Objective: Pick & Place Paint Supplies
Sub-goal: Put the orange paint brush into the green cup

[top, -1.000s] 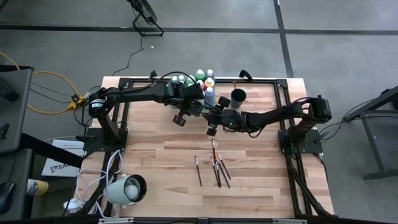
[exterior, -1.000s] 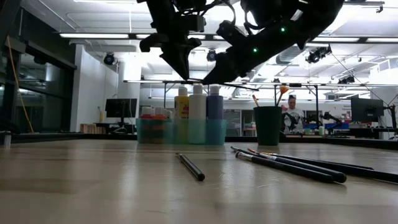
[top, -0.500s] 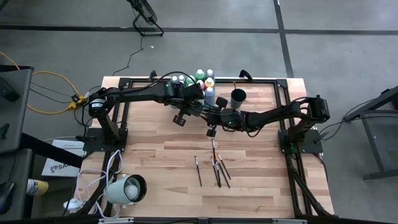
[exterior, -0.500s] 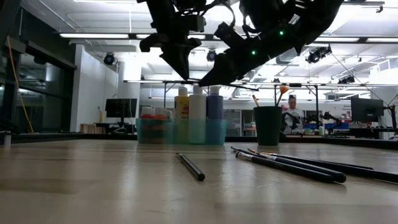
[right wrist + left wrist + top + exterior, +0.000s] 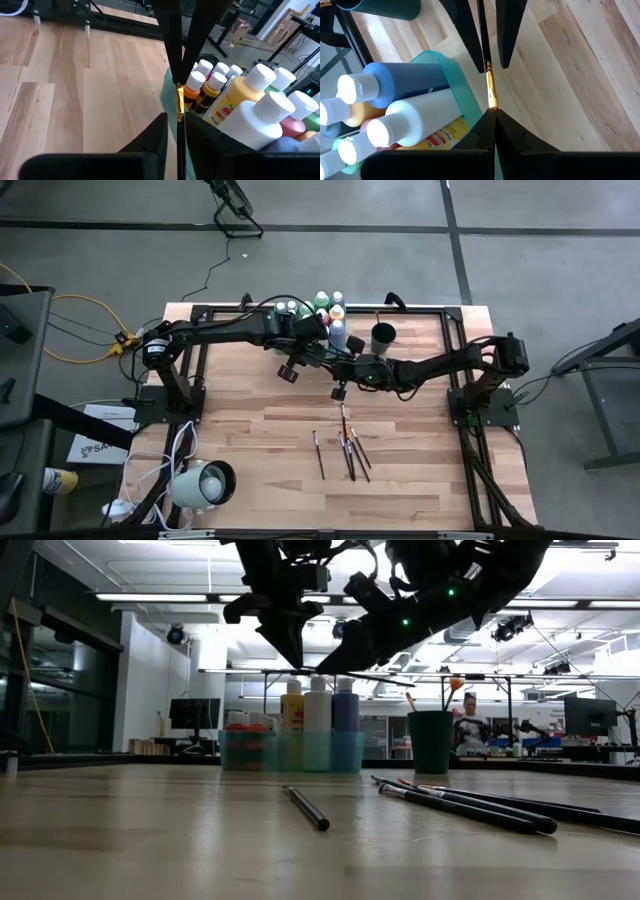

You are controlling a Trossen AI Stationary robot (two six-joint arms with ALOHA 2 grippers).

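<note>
Above the pale wood table (image 5: 250,450), beside the translucent green tray (image 5: 454,82) of smooth bottles (image 5: 410,117), left gripper (image 5: 489,111) pinches one thin paintbrush (image 5: 490,90) at its brass ferrule while right gripper closes around its handle.

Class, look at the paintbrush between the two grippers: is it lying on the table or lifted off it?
Lifted. In the low view the paintbrush hangs level above the bottle caps, shut between the left gripper fingers.

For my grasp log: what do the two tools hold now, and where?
Only the left tool pinches one paintbrush, by its gold ferrule; the right tool is closing around its handle, a handover in the air.
</note>
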